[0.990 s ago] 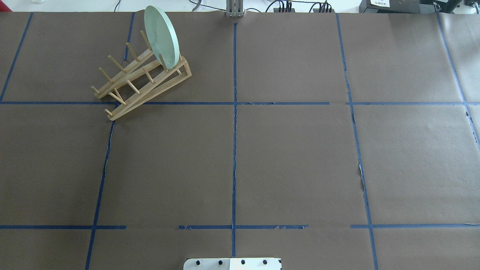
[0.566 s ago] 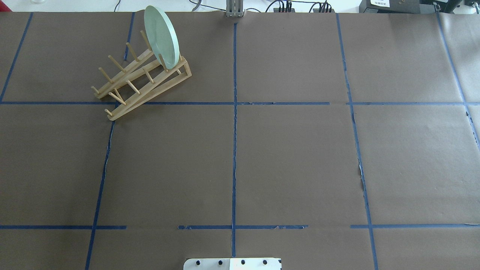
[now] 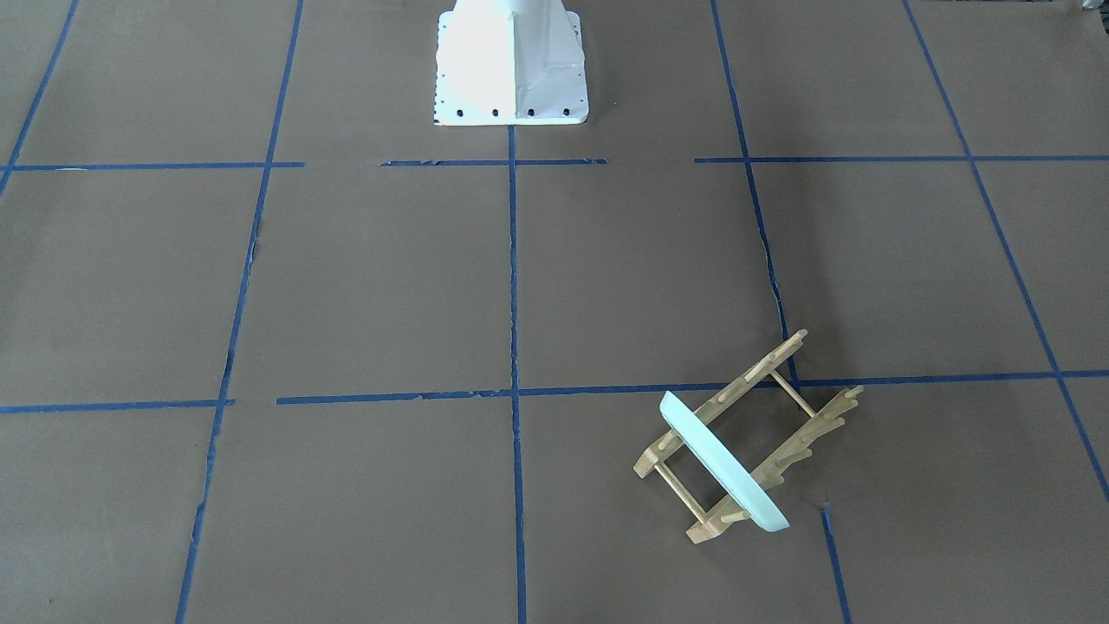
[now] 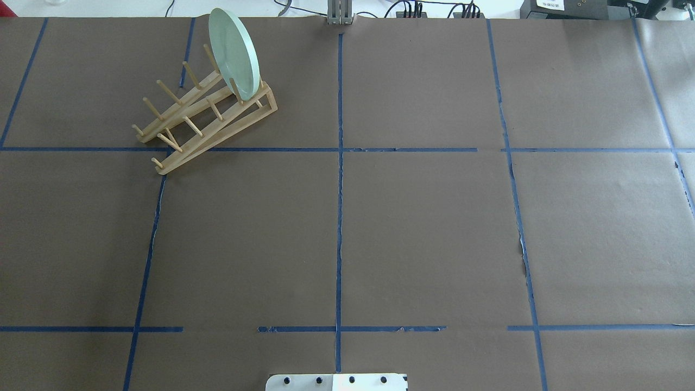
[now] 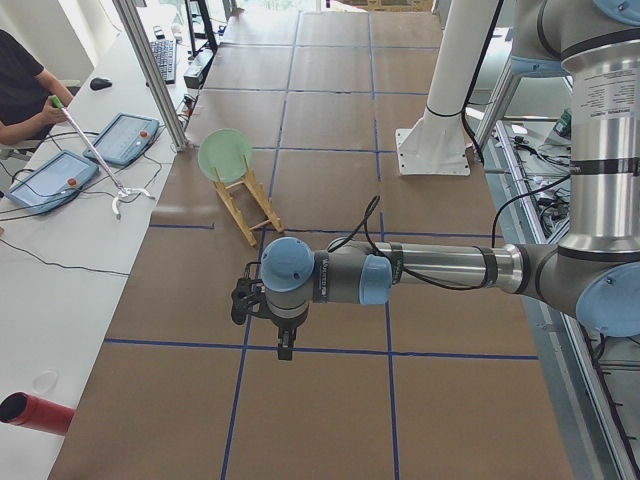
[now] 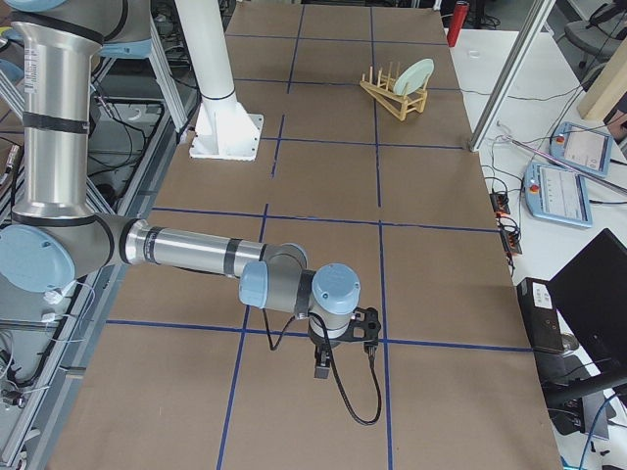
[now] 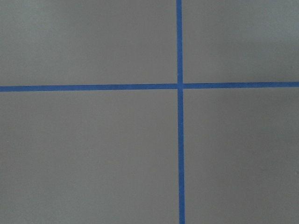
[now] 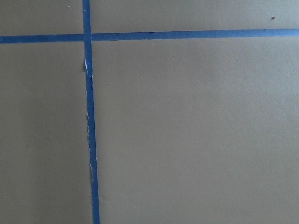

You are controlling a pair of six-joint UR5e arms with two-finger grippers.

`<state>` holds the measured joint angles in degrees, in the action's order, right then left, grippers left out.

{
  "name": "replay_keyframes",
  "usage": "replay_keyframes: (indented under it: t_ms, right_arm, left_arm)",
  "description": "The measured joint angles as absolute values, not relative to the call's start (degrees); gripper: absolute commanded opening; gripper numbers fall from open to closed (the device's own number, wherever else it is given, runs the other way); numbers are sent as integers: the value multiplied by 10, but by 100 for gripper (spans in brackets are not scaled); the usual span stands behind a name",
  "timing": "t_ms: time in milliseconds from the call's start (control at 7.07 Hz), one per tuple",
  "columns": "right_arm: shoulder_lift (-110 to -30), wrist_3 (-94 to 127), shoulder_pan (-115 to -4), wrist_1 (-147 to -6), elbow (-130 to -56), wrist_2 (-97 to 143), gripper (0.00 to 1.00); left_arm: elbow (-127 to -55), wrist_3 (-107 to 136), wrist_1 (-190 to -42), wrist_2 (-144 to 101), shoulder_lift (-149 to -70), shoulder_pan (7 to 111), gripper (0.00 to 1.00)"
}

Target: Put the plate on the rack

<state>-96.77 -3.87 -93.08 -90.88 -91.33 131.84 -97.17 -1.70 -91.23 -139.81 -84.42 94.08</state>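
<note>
The pale mint-green plate (image 4: 233, 51) stands on edge between the pegs at the far end of the light-wood rack (image 4: 217, 134), at the table's far left. Both also show in the front-facing view, the plate (image 3: 723, 464) across the rack (image 3: 747, 380), and in the side views as plate (image 5: 224, 155) and rack (image 6: 387, 96). My left gripper (image 5: 286, 343) hangs over a tape crossing, well away from the rack. My right gripper (image 6: 321, 364) hangs over the table's other end. Both show only in side views, so I cannot tell whether they are open or shut.
The white robot base (image 3: 511, 65) stands at the table's near middle edge. Blue tape lines divide the brown table cover. An operator (image 5: 20, 90) sits by teach pendants (image 5: 125, 135) on a side table. A red cylinder (image 5: 35, 412) lies there too.
</note>
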Motion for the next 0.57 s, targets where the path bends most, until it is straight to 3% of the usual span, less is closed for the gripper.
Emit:
replay_keyframes:
  t_ms: [566]
  right_arm:
    - [-968,-39,-931,-909,-914,1318,100]
  left_arm:
    - [-986,-17,-869,-1400,-848,940,100]
